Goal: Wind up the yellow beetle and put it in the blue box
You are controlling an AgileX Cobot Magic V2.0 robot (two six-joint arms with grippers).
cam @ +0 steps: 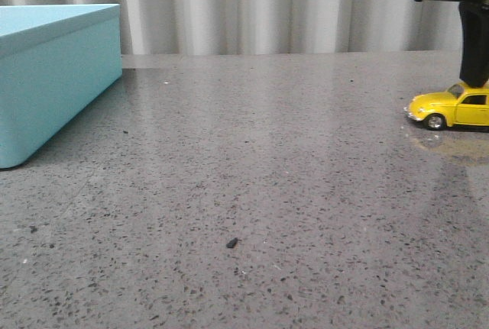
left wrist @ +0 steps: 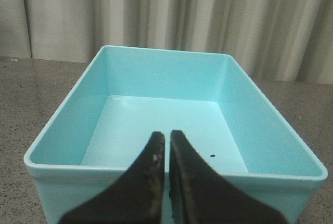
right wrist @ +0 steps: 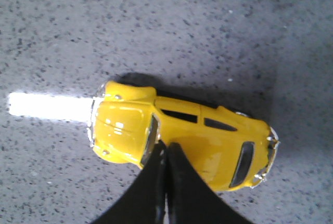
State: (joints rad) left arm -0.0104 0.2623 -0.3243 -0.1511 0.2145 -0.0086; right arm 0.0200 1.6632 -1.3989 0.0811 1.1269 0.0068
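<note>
So the yellow beetle (cam: 451, 108) sits on the grey speckled table (cam: 252, 191), far over on the right side in the front view, with its nose pointing left and all the wheels we can see down on the table. The right gripper (right wrist: 166, 154) is straight above the little car's roof. Its two black fingers (right wrist: 182, 182) are pressed together with almost no gap, and nothing is between them. From the wrist view the tips look like they reach the roof, but I cannot tell if they really touch it.

The blue box (cam: 53, 77) stands far away on the left side of the table (it is much bigger than the car). It is open on top, and only a tiny dark speck (left wrist: 212, 156) lies on its floor. The left gripper (left wrist: 166, 146) hangs over the near wall of the box. Its fingers are almost shut too, with just a thin slit between them, and they hold nothing.

A small dark crumb (cam: 231, 243) lies on the table near the front.
</note>
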